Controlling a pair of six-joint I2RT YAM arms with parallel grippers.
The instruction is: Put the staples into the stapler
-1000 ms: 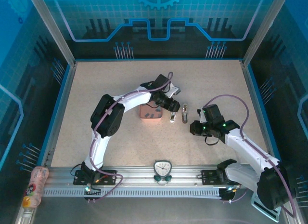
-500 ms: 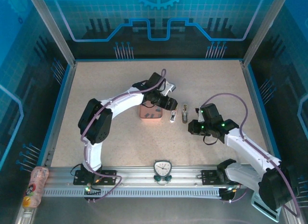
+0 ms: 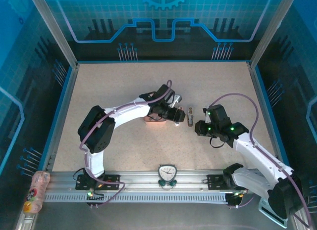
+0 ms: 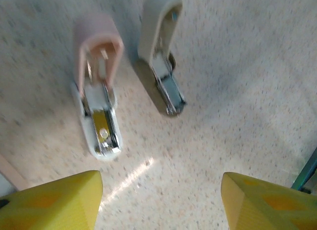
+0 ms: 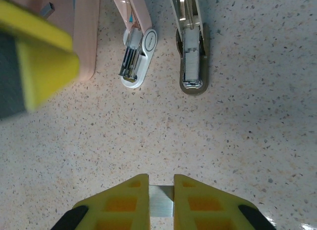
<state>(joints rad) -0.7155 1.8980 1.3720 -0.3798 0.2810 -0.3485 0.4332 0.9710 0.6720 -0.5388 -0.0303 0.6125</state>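
The stapler (image 4: 98, 99), pale pink with a white base, lies on the table with its top swung open, next to a grey-green stapler (image 4: 161, 62). My left gripper (image 4: 161, 200) hovers just before them, open, with bare table between its yellow fingers. From the other side, the right wrist view shows the pink stapler (image 5: 137, 52) and the grey one (image 5: 191, 52). My right gripper (image 5: 161, 183) is shut on a silvery strip of staples (image 5: 161, 204), a short way back from both staplers. From above, the left gripper (image 3: 176, 116) covers the pink stapler and the right gripper (image 3: 200, 127) sits right of the grey stapler (image 3: 190, 116).
The salmon-pink tray (image 5: 85, 37) stands left of the staplers, with a small dark staple strip (image 5: 47, 9) inside. My left gripper's yellow finger (image 5: 42, 57) reaches in front of it. A blue rim (image 3: 64, 106) borders the table.
My left gripper has moved a little beside the staplers and opened wider. The right arm has stayed put with the strip.
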